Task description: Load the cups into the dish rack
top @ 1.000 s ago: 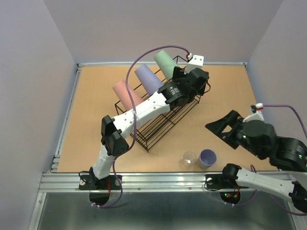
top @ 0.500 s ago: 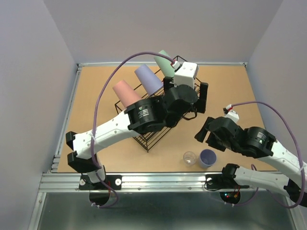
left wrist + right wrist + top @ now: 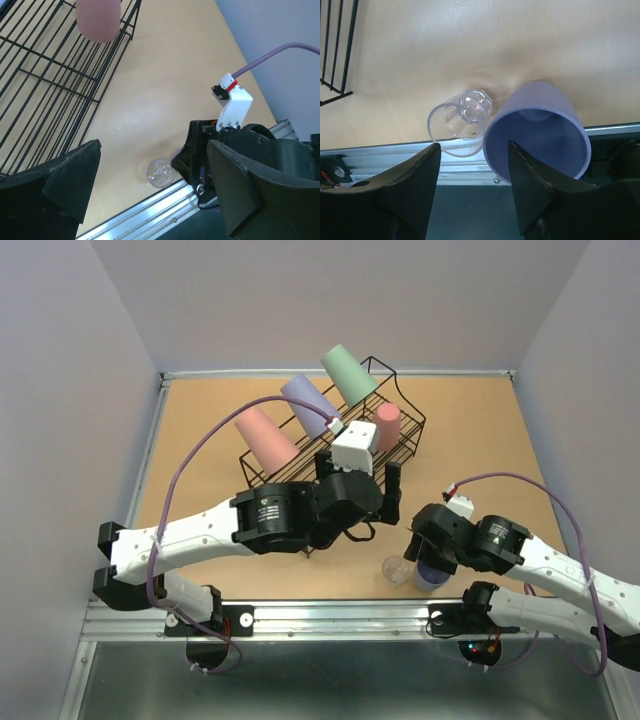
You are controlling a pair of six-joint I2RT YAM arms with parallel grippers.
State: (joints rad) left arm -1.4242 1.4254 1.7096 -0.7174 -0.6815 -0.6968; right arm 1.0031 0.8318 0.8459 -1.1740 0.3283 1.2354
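The black wire dish rack [image 3: 300, 505] holds a large pink cup [image 3: 262, 438], a large lavender cup [image 3: 308, 405], a green cup [image 3: 348, 373] and a small pink cup [image 3: 386, 426]. My left gripper [image 3: 385, 502] hangs open and empty just in front of the rack's right end. A tiny clear cup [image 3: 396, 570] and a small lavender cup [image 3: 437, 576] stand side by side near the front edge. My right gripper [image 3: 474, 146] is open above them; its left fingertip is beside the clear cup [image 3: 456, 127] and its right fingertip over the mouth of the lavender cup [image 3: 545, 125].
An aluminium rail [image 3: 330, 615] runs along the table's front edge, just in front of the two loose cups. In the left wrist view the rack's bars [image 3: 55, 75] fill the upper left, and the right arm's wrist [image 3: 235, 145] is close beside the clear cup [image 3: 161, 172].
My left arm has drawn back from the rack's far end toward the front, uncovering the small pink cup in the rack. My right gripper has come left and down over the two loose cups, jaws narrowing.
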